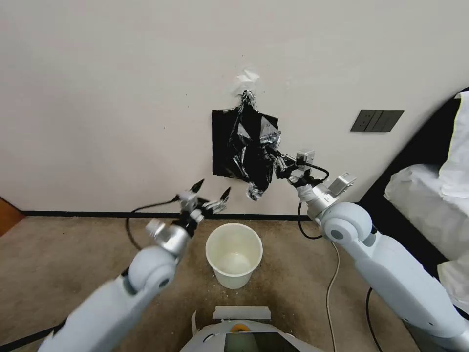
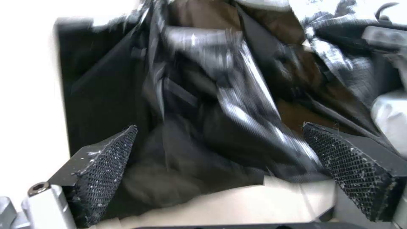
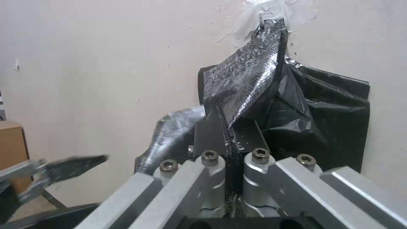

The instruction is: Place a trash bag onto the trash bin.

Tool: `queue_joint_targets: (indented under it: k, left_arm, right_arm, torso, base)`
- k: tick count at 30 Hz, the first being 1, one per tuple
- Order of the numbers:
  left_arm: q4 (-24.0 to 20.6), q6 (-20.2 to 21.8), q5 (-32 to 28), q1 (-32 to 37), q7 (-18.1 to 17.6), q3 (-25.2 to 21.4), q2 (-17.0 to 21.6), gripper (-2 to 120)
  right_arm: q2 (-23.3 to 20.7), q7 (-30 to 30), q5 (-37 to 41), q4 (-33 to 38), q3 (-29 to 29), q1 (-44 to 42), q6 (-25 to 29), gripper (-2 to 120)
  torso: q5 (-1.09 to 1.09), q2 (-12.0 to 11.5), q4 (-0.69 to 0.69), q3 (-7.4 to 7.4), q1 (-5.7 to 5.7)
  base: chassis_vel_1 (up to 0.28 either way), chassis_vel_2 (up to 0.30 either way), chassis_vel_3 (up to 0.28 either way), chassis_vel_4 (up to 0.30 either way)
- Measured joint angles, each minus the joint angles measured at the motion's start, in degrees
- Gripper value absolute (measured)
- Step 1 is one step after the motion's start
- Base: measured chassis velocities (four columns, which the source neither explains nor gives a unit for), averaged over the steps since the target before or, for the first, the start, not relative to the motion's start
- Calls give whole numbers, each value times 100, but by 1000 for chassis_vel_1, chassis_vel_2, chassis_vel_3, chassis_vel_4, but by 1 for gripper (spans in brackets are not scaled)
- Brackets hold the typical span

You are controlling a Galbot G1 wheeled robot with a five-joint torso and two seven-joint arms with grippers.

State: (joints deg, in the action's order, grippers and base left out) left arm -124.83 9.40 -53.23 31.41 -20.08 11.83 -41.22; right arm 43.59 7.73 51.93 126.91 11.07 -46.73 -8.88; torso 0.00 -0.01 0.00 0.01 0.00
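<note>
Cream trash bin [image 1: 234, 261] stands on brown carpet [image 1: 73, 254] below white wall [image 1: 122, 98].

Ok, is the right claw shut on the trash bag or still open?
Shut. The right claw has its fingers pressed together with a fold of the trash bag pinched between them.

Head looks down; both wrists closely face the trash bag [image 1: 246, 146].

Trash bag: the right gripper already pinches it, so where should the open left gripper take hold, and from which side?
Probably the trash bag's loose lower tail, approached from the robot's left. The right gripper is shut on its right edge, the top hangs from a wall hook, and the crumpled tail dangles free above the trash bin, facing the left gripper's open fingers.
</note>
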Motion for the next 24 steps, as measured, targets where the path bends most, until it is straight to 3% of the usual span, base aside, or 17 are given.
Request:
queue_joint_targets:
  k: [1,5,10,15,24]
  left_arm:
    - [0,0,0,0,0,0,0,100]
    - [95,276,-606,-1237,-339,732,42,100]
    - [123,524,-968,-1732,-638,1092,-59,100]
    - [183,1167,-1356,-2513,-1105,1578,-252,100]
    - [463,1649,-2150,-3675,-1484,2092,-482,100]
  right_arm:
    - [0,0,0,0,0,0,0,0]
    - [-5,-18,-150,8,-3,-63,8,0]
    - [-12,-20,-168,34,36,-103,14,0]
    - [-47,-20,-166,94,146,-197,22,0]
    - [-101,-22,-157,157,241,-263,38,0]
  torso:
    - [0,0,0,0,0]
    - [1,0,1,0,0]
    - [-1,1,1,0,0]
    - [1,0,-1,0,0]
    - [1,1,-1,-1,0]
  base:
    - [0,0,0,0]
    - [0,0,0,0]
    - [0,0,0,0]
    - [0,0,0,0]
    - [0,0,0,0]
